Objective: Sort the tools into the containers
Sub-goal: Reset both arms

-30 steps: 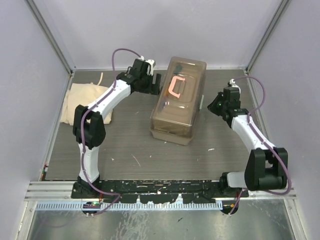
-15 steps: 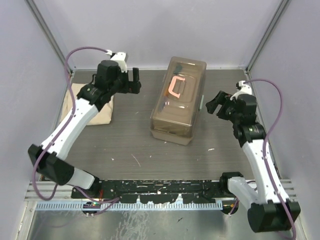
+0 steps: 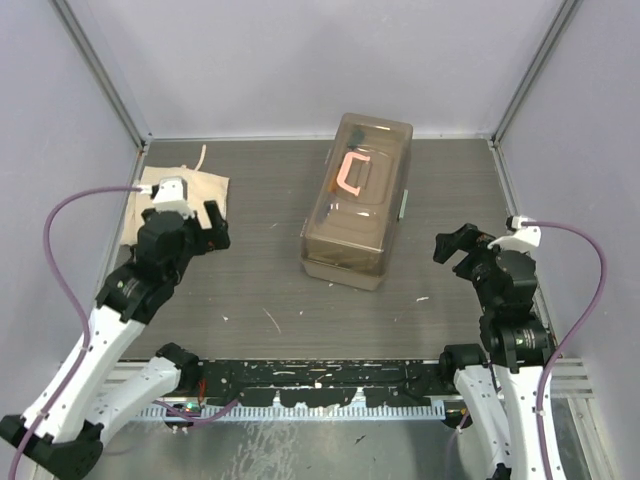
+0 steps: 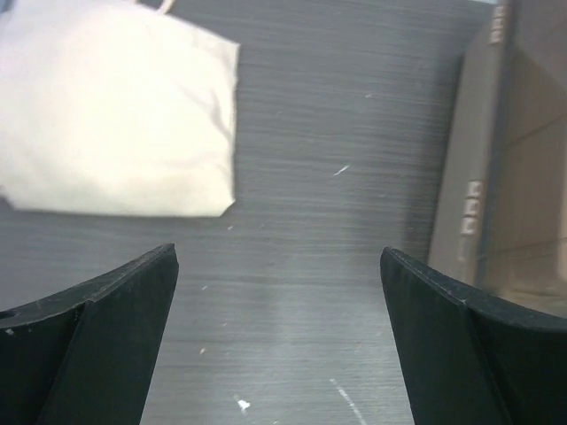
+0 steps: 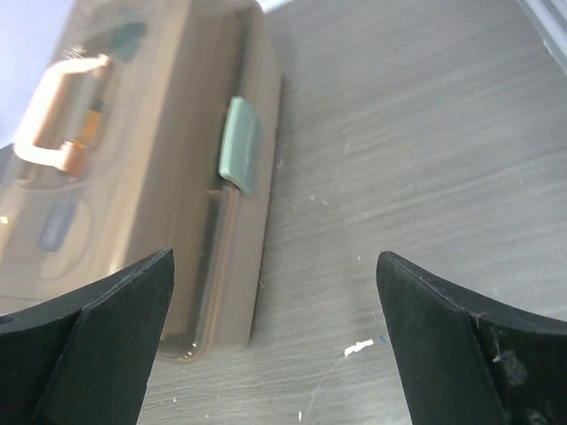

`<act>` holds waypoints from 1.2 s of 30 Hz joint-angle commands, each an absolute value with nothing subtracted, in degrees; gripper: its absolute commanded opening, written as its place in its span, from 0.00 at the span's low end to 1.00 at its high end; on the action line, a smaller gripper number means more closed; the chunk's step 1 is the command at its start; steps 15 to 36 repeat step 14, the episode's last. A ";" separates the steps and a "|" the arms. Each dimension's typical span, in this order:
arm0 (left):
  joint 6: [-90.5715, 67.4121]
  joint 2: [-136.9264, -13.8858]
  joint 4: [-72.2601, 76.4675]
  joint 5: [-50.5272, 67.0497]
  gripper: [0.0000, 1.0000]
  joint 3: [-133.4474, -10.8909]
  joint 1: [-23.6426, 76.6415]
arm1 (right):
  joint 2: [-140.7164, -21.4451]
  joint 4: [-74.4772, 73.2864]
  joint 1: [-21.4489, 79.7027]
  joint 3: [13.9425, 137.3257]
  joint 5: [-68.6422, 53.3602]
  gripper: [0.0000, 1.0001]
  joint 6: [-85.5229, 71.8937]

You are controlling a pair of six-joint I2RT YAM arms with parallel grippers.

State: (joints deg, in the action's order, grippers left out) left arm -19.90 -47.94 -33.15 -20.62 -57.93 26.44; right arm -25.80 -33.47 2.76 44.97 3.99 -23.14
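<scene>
Lilac walls (image 3: 300,60) enclose a grey wood-grain surface (image 3: 250,280). Left of the toolbox (image 3: 355,215) lie a cream cloth (image 3: 205,185) and the left fingers (image 4: 97,345), spread wide, empty. The shut toolbox sits mid-surface, long axis front-to-back, far end leaning right, green latch (image 5: 239,155) facing the right fingers (image 5: 89,345), also wide, empty.

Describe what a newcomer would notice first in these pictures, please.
A closed brown translucent toolbox with a salmon-pink handle stands in the middle of the table. A cream cloth lies at the far left corner. The left hand and the right hand hang open and empty on either side of it.
</scene>
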 commanded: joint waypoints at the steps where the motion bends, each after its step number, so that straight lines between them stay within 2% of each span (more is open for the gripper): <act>1: -19.19 -40.46 -31.88 -29.46 0.98 -50.19 26.13 | -23.31 -34.47 2.72 41.67 7.50 1.00 -27.19; 13: -16.89 -35.03 -35.77 -35.25 0.98 -46.57 26.16 | -23.58 -32.70 2.73 40.11 6.22 1.00 -27.03; 36: -16.81 -34.92 -35.81 -35.32 0.98 -46.25 26.22 | -23.39 -32.81 2.72 40.15 6.76 1.00 -27.19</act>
